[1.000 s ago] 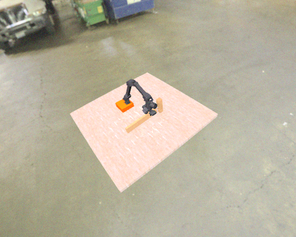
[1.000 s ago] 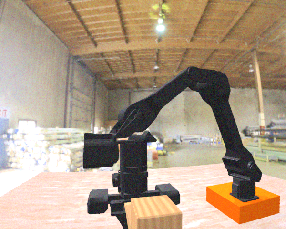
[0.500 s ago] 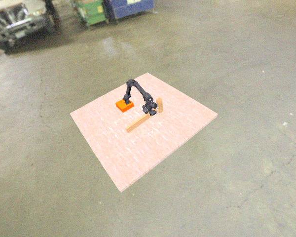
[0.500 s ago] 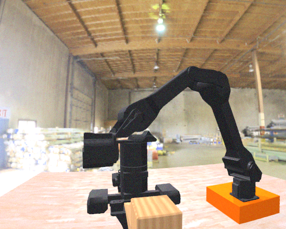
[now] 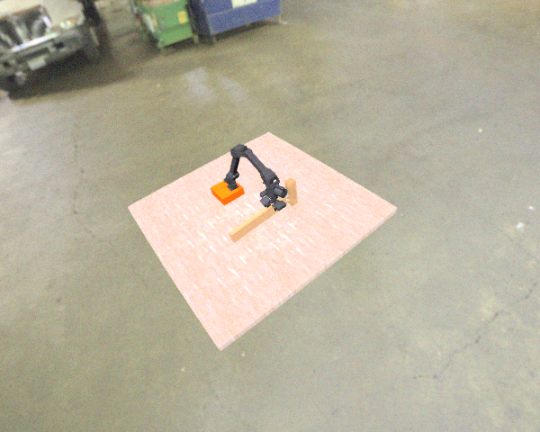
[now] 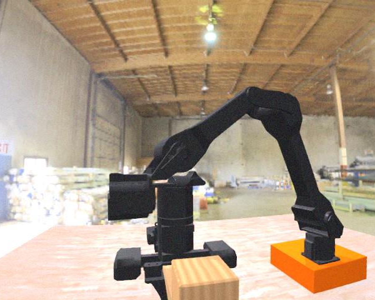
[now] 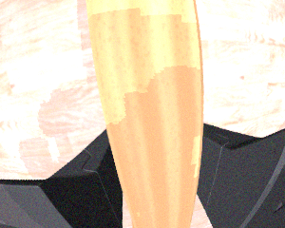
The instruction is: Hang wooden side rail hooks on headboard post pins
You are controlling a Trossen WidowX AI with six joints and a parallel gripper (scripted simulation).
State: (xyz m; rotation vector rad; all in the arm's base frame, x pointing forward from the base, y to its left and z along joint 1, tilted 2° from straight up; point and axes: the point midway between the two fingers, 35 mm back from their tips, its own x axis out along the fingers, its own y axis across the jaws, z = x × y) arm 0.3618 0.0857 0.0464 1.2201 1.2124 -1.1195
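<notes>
The wooden side rail (image 5: 251, 226) (image 7: 157, 109) runs from my gripper toward the front left in the top view. Its far end appears to rest on the table. My gripper (image 5: 274, 204) (image 7: 142, 125) points down and is shut on the rail near its hook end, with a black finger on each side in the wrist view. The upright headboard post (image 5: 292, 191) (image 6: 209, 284) stands just beyond that end, close beside the gripper. The hooks, pins and slot are hidden or too small to tell, so I cannot tell whether the hooks sit on the pins.
The orange base block (image 5: 226, 192) (image 6: 339, 274) carries the arm, behind and left of the rail in the top view. The pale pink table (image 5: 270, 274) (image 6: 68, 252) lies under everything. In the exterior view the post's top stands in front of part of the gripper.
</notes>
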